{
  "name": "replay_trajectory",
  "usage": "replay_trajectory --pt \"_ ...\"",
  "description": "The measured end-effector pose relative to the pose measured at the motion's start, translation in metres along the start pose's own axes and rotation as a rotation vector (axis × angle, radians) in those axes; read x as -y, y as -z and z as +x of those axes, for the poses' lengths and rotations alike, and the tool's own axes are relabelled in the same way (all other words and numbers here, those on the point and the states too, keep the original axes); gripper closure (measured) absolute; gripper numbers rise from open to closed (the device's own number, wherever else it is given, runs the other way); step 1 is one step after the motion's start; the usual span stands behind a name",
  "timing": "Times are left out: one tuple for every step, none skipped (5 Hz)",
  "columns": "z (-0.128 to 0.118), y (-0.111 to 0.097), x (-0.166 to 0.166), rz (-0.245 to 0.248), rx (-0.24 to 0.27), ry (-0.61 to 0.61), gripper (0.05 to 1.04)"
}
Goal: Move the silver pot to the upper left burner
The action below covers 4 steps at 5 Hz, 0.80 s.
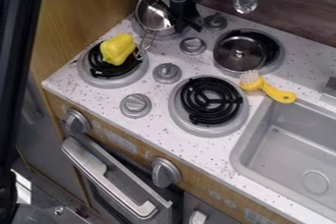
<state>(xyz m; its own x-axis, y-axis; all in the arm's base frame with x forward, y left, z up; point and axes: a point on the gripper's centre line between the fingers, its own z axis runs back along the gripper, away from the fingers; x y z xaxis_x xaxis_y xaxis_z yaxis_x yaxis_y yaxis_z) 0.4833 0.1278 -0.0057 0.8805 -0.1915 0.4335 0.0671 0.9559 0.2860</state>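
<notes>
We see the silver pot (pixel 153 15) at the upper left burner (pixel 138 29), looking tilted, its wire handle pointing toward the front; black gripper (pixel 190 24) just beside the pot; we can't tell how far open it is or if it has hold of anything; yellow pepper (pixel 117 49) on the lower left burner (pixel 86 73); dark metal pan (pixel 238 55) on the upper right one; yellow brush (pixel 269 89) near the sink (pixel 248 155).
</notes>
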Motion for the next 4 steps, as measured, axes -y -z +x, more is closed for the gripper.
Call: replay_trajectory --pt "0.014 0.008 -0.004 0.008 0.033 0.022 1.013" --pt "0.02 0.02 -0.005 0.015 0.028 0.027 1.013" --pt "0.022 0.032 -0.009 0.029 0.004 0.039 1.013" --pt "0.021 0.041 -0.013 0.047 -0.024 0.033 1.013"
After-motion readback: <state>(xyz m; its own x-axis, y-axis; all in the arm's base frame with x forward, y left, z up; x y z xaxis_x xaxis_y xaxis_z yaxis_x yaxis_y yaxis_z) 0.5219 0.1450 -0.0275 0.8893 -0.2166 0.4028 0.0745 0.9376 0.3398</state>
